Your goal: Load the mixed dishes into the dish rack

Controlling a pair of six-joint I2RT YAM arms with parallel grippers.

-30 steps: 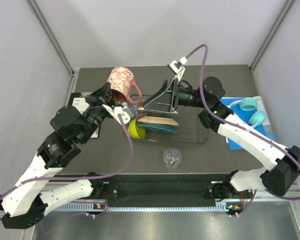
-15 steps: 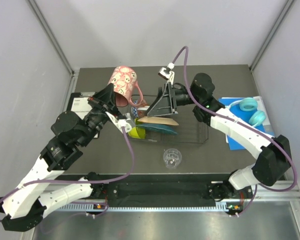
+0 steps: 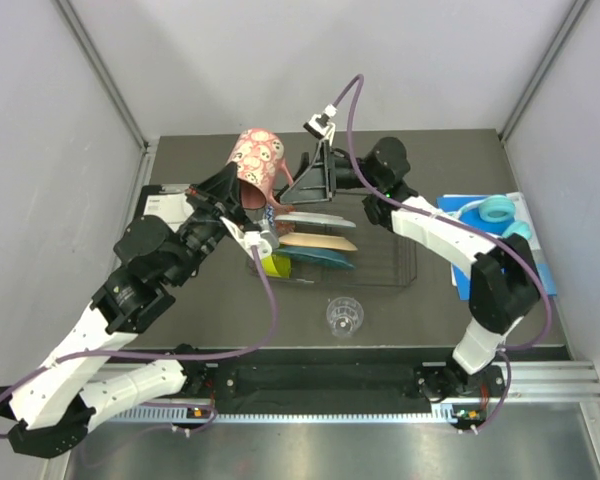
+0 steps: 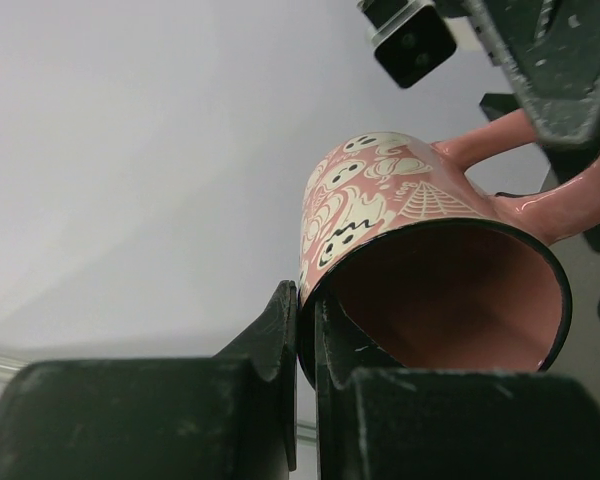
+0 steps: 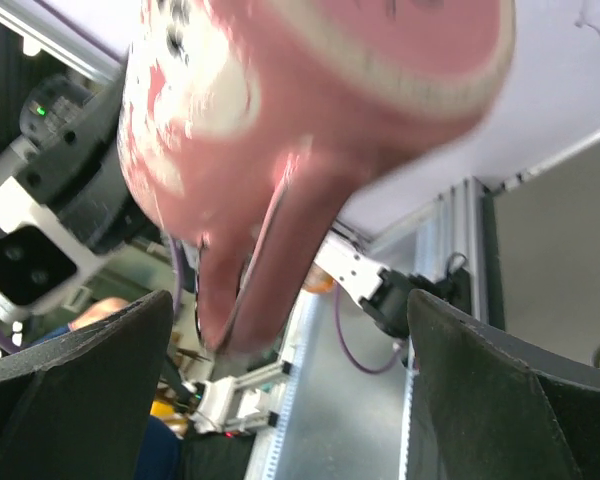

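- Pink mug (image 3: pixel 257 154) hangs in the air over the rack's (image 3: pixel 390 266) far-left corner, tilted, with its mouth facing the left arm (image 3: pixel 140 275) and its handle pointing at the right arm (image 3: pixel 430 225).
- Left jaws are closed on the mug's rim, one finger (image 4: pixel 276 330) outside the wall and one inside.
- Right jaws stand wide open just beside the mug, with the handle between the two fingers (image 5: pixel 70 370). That view is blurred, so I cannot tell whether they touch it.
- Three plates sit in the rack's left half: white plate (image 3: pixel 302 221) farthest, peach plate (image 3: pixel 318 241) in the middle, teal plate (image 3: pixel 327 261) nearest.
- Green bowl (image 3: pixel 273 264) sits at the rack's near-left end.
- Glass (image 3: pixel 344 316) stands upright on the tabletop (image 3: pixel 210 315), near the rack's front edge.
- Headphones (image 3: pixel 496 211) lie well to the rack's right.
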